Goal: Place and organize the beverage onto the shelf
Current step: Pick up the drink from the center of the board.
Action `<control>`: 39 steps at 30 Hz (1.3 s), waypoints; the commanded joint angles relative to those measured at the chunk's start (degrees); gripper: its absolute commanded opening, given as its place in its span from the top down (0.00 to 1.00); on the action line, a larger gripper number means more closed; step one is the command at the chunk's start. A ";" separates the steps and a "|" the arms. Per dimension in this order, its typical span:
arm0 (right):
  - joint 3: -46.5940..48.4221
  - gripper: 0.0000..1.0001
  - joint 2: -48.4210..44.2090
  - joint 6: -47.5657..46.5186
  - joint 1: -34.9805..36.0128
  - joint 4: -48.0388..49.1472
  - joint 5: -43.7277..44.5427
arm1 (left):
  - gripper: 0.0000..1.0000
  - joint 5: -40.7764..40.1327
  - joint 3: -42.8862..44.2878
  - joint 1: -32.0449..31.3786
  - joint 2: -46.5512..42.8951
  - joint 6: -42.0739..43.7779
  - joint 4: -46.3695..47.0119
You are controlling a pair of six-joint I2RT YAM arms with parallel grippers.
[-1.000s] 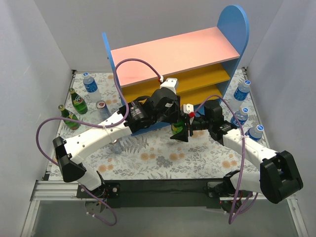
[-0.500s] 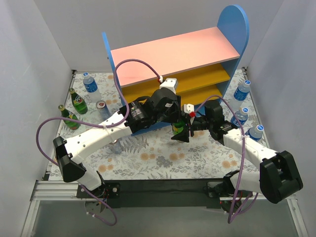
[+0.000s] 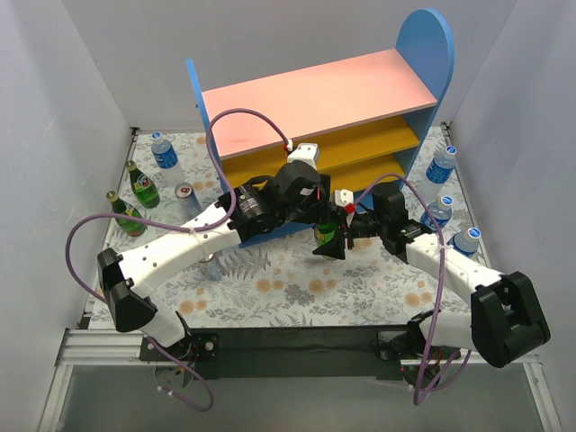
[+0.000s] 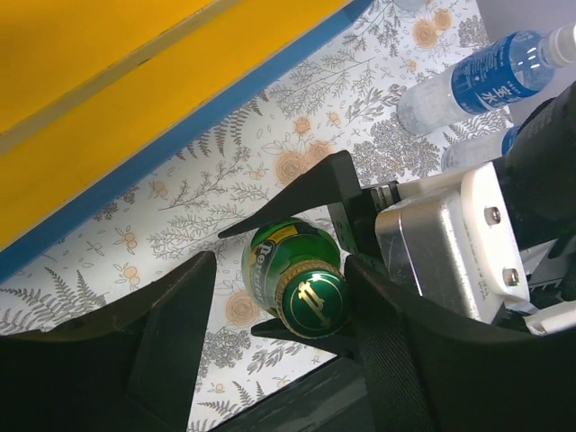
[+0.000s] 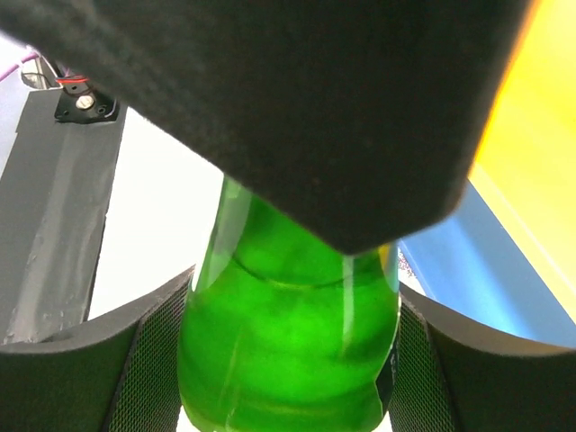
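Opening: left claw (image 4: pixel 279 270) now apart around green bottle (image 4: pixel 304 295); right claw (image 5: pixel 290 360) clamped on it.

Two white-and-black arms trailing purple cables.
The left arm (image 3: pixel 180 247) and right arm (image 3: pixel 450 265) have white link shells, black joint housings and black bases, and a purple cable (image 3: pixel 236 111) loops along each. The end effector fingers (image 4: pixel 171 333) are matte black with mesh-textured inner faces, and a silver bracket (image 4: pixel 432 243) carries two screws.

Robot lab cell: white panel walls (image 3: pixel 63 90) box in a floral-covered bench (image 3: pixel 288 292), aluminium frame rail (image 3: pixel 76 346) along near edge
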 commanded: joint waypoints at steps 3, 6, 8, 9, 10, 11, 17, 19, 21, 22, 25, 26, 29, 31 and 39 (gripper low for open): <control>0.83 0.99 0.61 0.38 1.26 0.68 0.13 | 0.36 4.45 1.88 -1.77 -4.02 -1.06 10.35; 0.83 0.99 0.61 0.30 1.26 0.68 0.22 | 0.34 4.01 2.14 -1.77 -4.99 -0.62 10.70; 0.75 0.99 0.70 0.21 1.26 0.77 0.39 | 0.34 4.09 2.23 -1.86 -5.52 -0.53 10.88; 0.75 0.99 0.61 0.12 1.26 0.77 0.31 | 0.34 4.27 2.14 -1.78 -5.61 -0.45 11.14; 0.66 0.99 0.70 0.21 1.34 0.77 0.31 | 0.34 4.44 2.14 -1.77 -5.61 -0.36 11.15; 0.66 0.99 0.52 0.12 1.26 0.68 0.39 | 0.34 4.97 2.32 -1.77 -5.70 -0.36 11.32; 0.57 0.99 0.43 -0.14 1.26 0.68 0.31 | 0.34 6.99 2.41 -1.77 -5.70 -0.09 12.64; 0.48 0.99 0.35 -0.15 1.26 0.68 0.39 | 0.33 6.91 2.50 -1.77 -6.22 -0.01 12.99; 0.39 0.99 0.26 -0.14 1.26 0.68 0.39 | 0.34 6.21 2.41 -1.77 -6.92 0.17 13.08; 0.48 0.99 0.08 -0.14 1.26 0.68 0.39 | 0.33 5.94 2.23 -1.77 -7.28 0.34 13.08; 0.57 0.99 -0.36 -0.06 1.26 0.68 0.57 | 0.33 4.89 1.27 -1.77 -9.38 0.96 13.25; 0.57 0.99 -0.45 -0.06 1.08 0.68 0.66 | 0.33 4.71 0.83 -1.77 -10.17 1.31 13.60; 0.57 0.99 -0.62 0.12 0.82 0.77 0.57 | 0.33 4.36 -0.93 -1.77 -12.90 1.58 14.57; 0.57 0.99 -0.80 0.21 0.55 0.68 0.48 | 0.33 4.01 -2.16 -1.77 -13.95 1.84 14.84; 0.83 0.99 -2.03 0.91 -0.85 0.77 0.31 | 0.33 6.29 -6.29 -1.77 -17.12 2.19 14.84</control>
